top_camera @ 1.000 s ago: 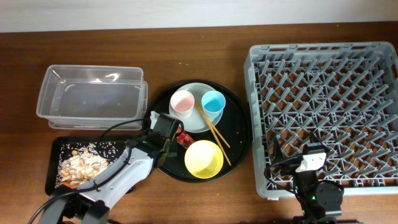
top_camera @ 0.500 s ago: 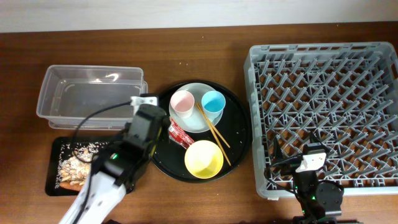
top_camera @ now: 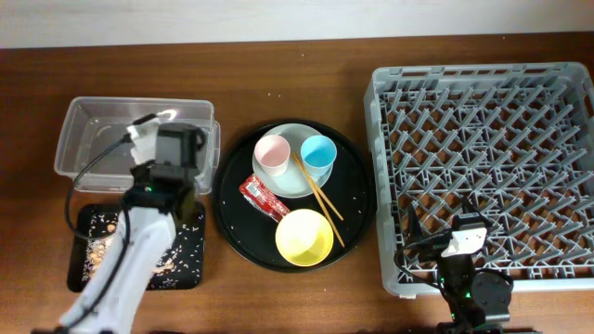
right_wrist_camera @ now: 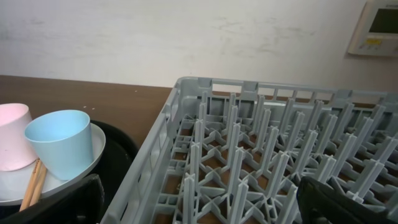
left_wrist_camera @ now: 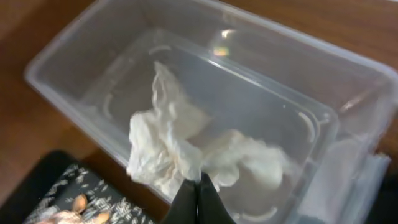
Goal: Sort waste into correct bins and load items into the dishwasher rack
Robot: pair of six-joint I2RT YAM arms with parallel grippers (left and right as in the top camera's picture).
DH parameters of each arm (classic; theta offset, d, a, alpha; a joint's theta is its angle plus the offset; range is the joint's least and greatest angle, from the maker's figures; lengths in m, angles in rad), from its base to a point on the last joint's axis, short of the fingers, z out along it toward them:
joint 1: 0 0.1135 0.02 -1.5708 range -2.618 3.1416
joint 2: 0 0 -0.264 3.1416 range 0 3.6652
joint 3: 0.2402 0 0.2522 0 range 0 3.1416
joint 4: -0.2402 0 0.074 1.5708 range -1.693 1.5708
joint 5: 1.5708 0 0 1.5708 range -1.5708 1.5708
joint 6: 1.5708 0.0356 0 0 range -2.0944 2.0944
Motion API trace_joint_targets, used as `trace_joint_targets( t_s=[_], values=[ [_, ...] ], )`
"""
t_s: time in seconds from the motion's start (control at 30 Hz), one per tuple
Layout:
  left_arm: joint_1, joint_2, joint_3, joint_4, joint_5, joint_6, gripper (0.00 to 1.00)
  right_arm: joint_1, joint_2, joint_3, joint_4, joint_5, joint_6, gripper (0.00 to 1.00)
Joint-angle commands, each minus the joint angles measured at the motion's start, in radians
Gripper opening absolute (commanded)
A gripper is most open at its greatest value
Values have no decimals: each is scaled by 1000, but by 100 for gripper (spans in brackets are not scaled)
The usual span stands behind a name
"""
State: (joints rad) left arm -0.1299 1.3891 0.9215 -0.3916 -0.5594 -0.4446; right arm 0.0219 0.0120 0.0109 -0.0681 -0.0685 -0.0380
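Overhead view showed a dark brown wooden table (top_camera: 306, 301) with a strip of pale wall (top_camera: 278, 17) along its far edge. The right wrist view gave the room better: an off-white, faintly scuffed wall behind the table, with a beige wall panel (right_wrist_camera: 379, 25) with a small display at upper right.

Left gripper (left_wrist_camera: 199, 190) hung over the near side of the clear tub (top_camera: 83, 148), which sat at far left. Its fingertips were pressed together, pinching the paper ball (left_wrist_camera: 186, 152). The ball hung crumpled above the tub's floor. Whether it touched the plastic could not be told.

Just in front of the tub lay the shallow black tray (top_camera: 79, 274), strewn with food scraps (top_camera: 172, 264) and pale crumbs, partly hidden by the left arm.

At mid-table sat the round black tray (top_camera: 357, 199). On it:
- red wrapper (top_camera: 263, 197), lying flat left of centre
- plate (top_camera: 295, 184) at the far side, carrying the pink cup (top_camera: 272, 154) and blue cup (top_camera: 317, 151), both upright
- chopsticks (top_camera: 318, 197), slanting from the plate past the bowl
- yellow bowl (top_camera: 304, 237) at the near side, upright

Dishwasher rack (top_camera: 483, 158) filled the right of the table, with bare pegs throughout. Right gripper (right_wrist_camera: 199, 190) sat low at the rack's near-left corner, fingers spread wide and holding nothing.
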Motion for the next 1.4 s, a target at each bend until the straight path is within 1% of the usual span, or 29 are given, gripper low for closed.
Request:
trace_joint_targets(
  t_s=[0.0, 0.03, 0.07, 0.1, 0.2, 0.27, 0.3, 0.37, 0.4, 0.43, 0.47, 0.53, 0.63, 0.67, 0.73, 0.77, 0.83, 0.87, 0.9, 0.97, 1.0, 1.03, 1.07, 1.1, 1.17, 1.2, 1.27, 1.37],
  values=[
    [116, 41, 11, 51, 241, -10, 41, -3, -6, -5, -5, -2, -7, 98],
    [159, 35, 13, 77, 335, 14, 60, -3, -6, -5, -4, -2, -7, 98],
    [188, 26, 17, 93, 410, 27, 69, -3, -6, -5, -4, -2, -7, 98],
    [206, 8, 19, 105, 473, 27, 74, -3, -6, -5, -4, -2, -6, 98],
    [210, -47, 30, 106, 542, 27, 77, -3, -6, -5, -4, -2, -7, 98],
    [197, -139, 30, 90, 658, 26, 77, -3, -6, -5, -4, -2, -6, 98],
    [179, -189, 30, 51, 687, 12, 77, -3, -6, -5, -4, -2, -7, 98],
    [143, -252, 30, -35, 691, -15, 78, -3, -6, -5, -4, -2, -7, 98],
    [111, -284, 30, -108, 691, -15, 84, -3, -6, -5, -5, -2, -7, 98],
    [90, -292, 29, -165, 692, -27, 87, -3, -6, -5, -4, -2, -7, 98],
    [56, -291, 29, -240, 698, -55, 97, -3, -6, -5, -5, -2, -7, 98],
    [-4, -284, 29, -324, 698, -82, 99, -3, -6, -5, -5, -2, -7, 98],
    [-86, -276, 29, -359, 702, -83, 99, -3, -6, -5, -4, -2, -7, 98],
    [-116, -274, 29, -358, 702, -89, 93, -3, -6, -5, -4, -2, -7, 98],
    [-169, -254, 29, -354, 690, -137, 91, -3, -6, -5, -4, -2, -7, 98],
    [-200, -228, 29, -354, 681, -175, 82, -3, -6, -5, -5, -2, -7, 98],
    [-254, -166, 29, -349, 671, -222, 80, -3, -6, -5, -4, -2, -7, 98],
    [-276, -134, 29, -338, 671, -221, 84, -3, -6, -5, -4, -2, -7, 98],
    [-286, -111, 29, -324, 671, -221, 99, -3, -6, -5, -4, -2, -7, 98],
    [-296, -34, 29, -274, 672, -213, 99, -3, -6, -5, -4, -2, -7, 98],
    [-296, -13, 29, -263, 671, -214, 89, -3, -6, -5, -4, -2, -7, 98],
    [-296, 6, 29, -259, 672, -214, 52, -3, -6, -5, -4, -2, -7, 98],
    [-296, 17, 29, -259, 672, -215, 34, -3, -6, -5, -4, -2, -7, 98],
    [-296, 32, 29, -259, 671, -215, 29, -3, -6, -5, -4, -2, -7, 98],
    [-296, 76, 29, -252, 657, -235, 26, -3, -6, -5, -5, -2, -7, 99],
    [-296, 111, 29, -242, 657, -276, 24, -3, -6, -5, -4, -2, -7, 98],
    [-296, 158, 29, -223, 656, -304, 23, -3, -6, -5, -5, -2, -7, 98],
    [-296, 223, 29, -198, 655, -304, 22, -3, -6, -5, -4, -2, -7, 98]
  ],
)
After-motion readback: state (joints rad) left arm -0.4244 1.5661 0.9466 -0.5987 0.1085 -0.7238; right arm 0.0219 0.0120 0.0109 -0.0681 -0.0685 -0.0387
